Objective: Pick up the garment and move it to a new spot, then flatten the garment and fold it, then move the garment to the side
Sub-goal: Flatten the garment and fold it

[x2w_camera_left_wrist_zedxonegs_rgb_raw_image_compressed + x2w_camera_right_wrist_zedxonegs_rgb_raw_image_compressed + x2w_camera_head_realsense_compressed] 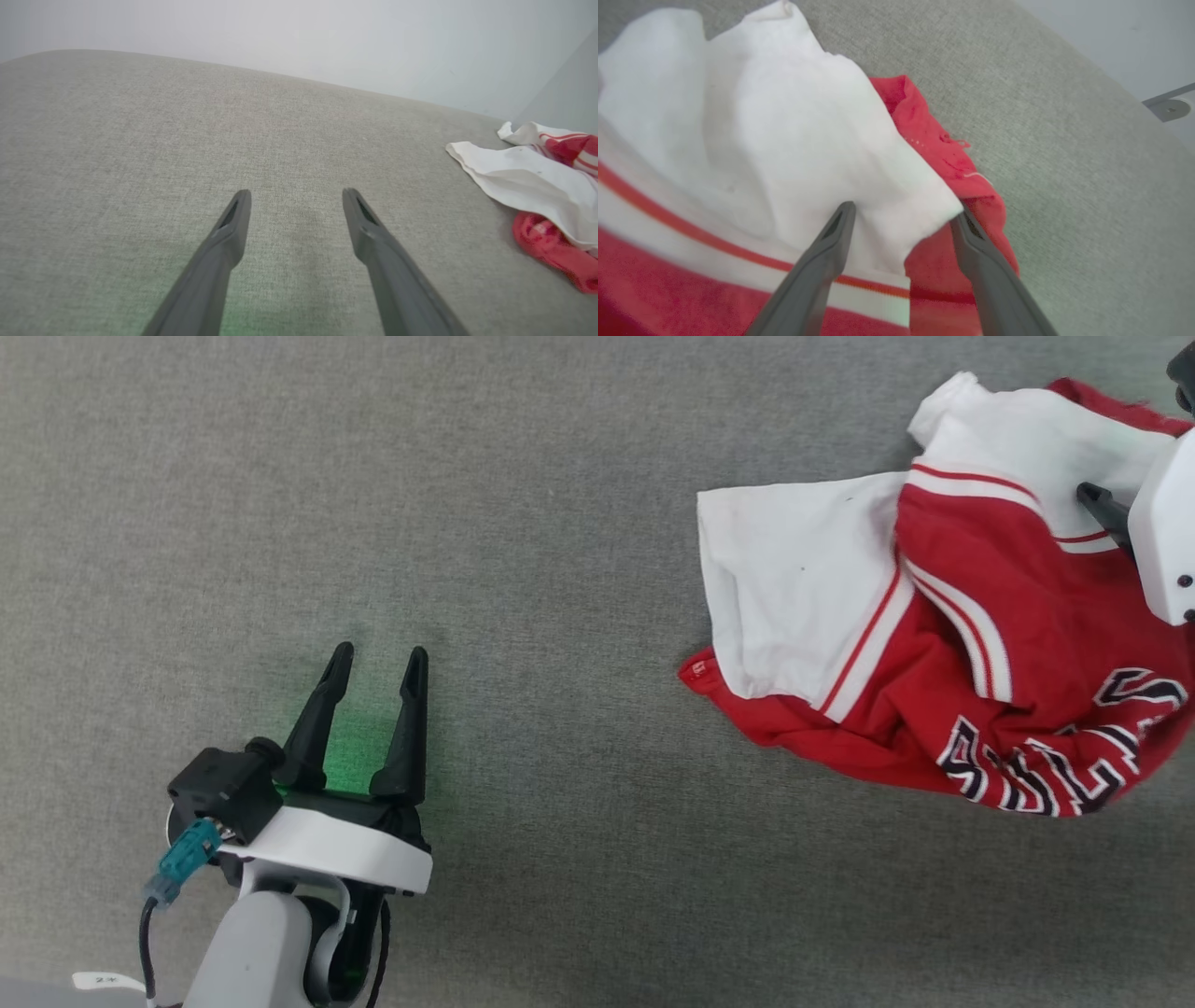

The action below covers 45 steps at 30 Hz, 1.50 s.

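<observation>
Lying crumpled at the right of the grey surface (467, 523), the garment (943, 644) has one white sleeve (794, 607) pointing left; long axis unclear. Right gripper (903, 214): jaws wide, straddling the other sleeve's edge, nothing clamped. Left gripper (380, 653): wide open, empty, well apart.

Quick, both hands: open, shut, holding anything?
Left hand: open, empty, over the grey fabric surface.
Right hand: open, fingers astride a white sleeve of the crumpled red-and-white jersey shirt, not closed on it.

Open grey surface (560, 523) spreads left of the crumpled garment (934, 644), the lone obstacle.
</observation>
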{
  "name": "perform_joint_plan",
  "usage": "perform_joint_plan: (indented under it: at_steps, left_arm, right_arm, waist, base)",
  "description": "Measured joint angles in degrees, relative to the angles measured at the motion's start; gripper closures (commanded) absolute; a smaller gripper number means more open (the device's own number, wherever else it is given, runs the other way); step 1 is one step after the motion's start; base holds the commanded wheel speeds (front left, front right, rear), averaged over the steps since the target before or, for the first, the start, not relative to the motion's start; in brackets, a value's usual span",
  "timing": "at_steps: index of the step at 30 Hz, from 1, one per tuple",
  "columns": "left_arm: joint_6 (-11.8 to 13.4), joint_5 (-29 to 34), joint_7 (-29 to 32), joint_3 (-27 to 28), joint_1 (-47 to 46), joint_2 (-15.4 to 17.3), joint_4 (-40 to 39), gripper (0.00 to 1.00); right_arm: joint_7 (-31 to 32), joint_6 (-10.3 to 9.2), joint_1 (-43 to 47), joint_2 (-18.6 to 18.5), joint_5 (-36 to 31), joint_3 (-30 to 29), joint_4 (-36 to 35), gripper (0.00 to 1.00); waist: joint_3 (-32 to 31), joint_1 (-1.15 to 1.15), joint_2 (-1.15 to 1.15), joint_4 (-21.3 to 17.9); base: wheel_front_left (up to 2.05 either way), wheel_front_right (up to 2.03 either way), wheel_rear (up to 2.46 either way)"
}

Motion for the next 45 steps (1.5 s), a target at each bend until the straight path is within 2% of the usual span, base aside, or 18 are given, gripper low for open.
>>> perform_joint_plan:
  at_steps: [5,7,9,13,15,16,17,22,26,31,38,40,41,45]
  left_arm:
    - [0.0,-0.4,0.0,-0.3,-0.9,0.0,0.5,0.0]
    - [0.0,-0.4,0.0,-0.4,-1.0,0.0,0.8,0.0]
    - [0.0,-0.4,0.0,-0.5,-1.4,0.1,0.9,0.0]
    - [0.0,-0.4,0.0,-0.7,-1.9,0.2,1.0,0.0]
    - [0.0,-0.4,0.0,-0.7,-1.9,0.4,1.1,0.0]
    - [0.0,-0.4,0.0,-0.7,-2.0,0.5,1.1,0.0]
    - [0.0,-0.4,0.0,-0.8,-2.0,0.7,1.0,0.0]
    - [0.0,-0.4,0.0,-1.0,-2.1,1.1,1.2,0.0]
    - [0.0,-0.4,0.0,-0.5,-2.1,1.7,1.2,0.0]
    - [0.0,-0.4,0.0,0.0,-2.0,2.4,1.0,0.0]
    - [0.0,-0.4,0.0,0.3,-1.9,3.8,0.7,0.0]
    - [0.0,-0.4,0.0,0.3,-1.9,4.0,0.6,0.0]
    - [0.0,-0.4,0.0,0.2,-1.9,4.3,0.4,0.0]
    - [0.0,-0.4,0.0,0.2,-1.9,5.2,0.3,0.0]
  right_arm:
    - [1.4,0.0,-1.4,-1.0,2.3,1.5,-0.3,0.01]
    - [1.1,0.0,-1.6,-1.5,2.4,2.0,-0.5,0.51]
    - [0.9,0.0,-1.7,-1.6,2.6,2.3,-0.4,0.57]
    - [0.8,0.0,-1.6,-1.8,3.0,2.9,-0.6,0.6]
    - [0.5,0.0,-1.6,-1.9,3.1,3.5,-1.1,0.79]
    - [0.1,0.0,-1.6,-1.7,3.3,3.6,-1.4,0.98]
    - [-0.2,0.0,-1.7,-1.5,3.3,3.6,-1.4,1.0]
    - [-1.3,0.0,-2.1,-0.8,3.3,3.7,-0.9,1.0]
    - [-3.4,0.01,-2.3,-0.3,2.9,0.8,-0.1,1.0]
    - [-7.6,0.01,0.0,-0.2,1.2,-8.5,1.4,1.0]
    - [-12.3,0.01,11.1,1.2,-0.1,-25.4,0.8,1.0]
    - [-13.4,0.0,15.1,2.2,-0.8,-30.4,0.9,1.0]
    - [-14.5,0.01,18.7,3.5,-1.9,-34.8,1.1,1.0]
    - [-16.9,0.01,23.7,6.7,-4.8,-43.4,1.8,1.0]
  waist:
    - [1.5,0.0,0.0,0.8]
    - [1.6,0.0,0.0,0.7]
    - [1.6,0.0,0.0,0.3]
    - [1.3,0.0,0.0,-0.4]
    - [1.3,0.0,0.0,-0.7]
    - [1.3,0.0,0.0,-0.9]
    - [1.3,0.0,0.0,-1.1]
    - [1.1,0.0,0.0,-2.0]
    - [0.9,0.0,0.0,-3.0]
    - [0.3,0.0,0.0,-4.8]
    - [-0.3,0.0,0.0,-8.0]
    - [-0.4,0.0,0.0,-8.9]
    - [-0.3,0.0,0.0,-9.7]
    - [0.0,0.0,0.0,-11.1]
  base:
    - [0.0,0.0,0.0]
    - [0.0,0.0,0.0]
    - [0.0,0.0,0.0]
    - [0.0,0.0,0.0]
    - [0.0,0.0,0.0]
    - [0.0,0.0,0.0]
    - [0.0,0.0,0.0]
    - [0.0,0.0,0.0]
    - [0.0,0.0,0.0]
    - [0.0,0.0,0.0]
    - [0.0,0.0,0.0]
    - [0.0,0.0,0.0]
    - [0.0,0.0,0.0]
    - [0.0,0.0,0.0]
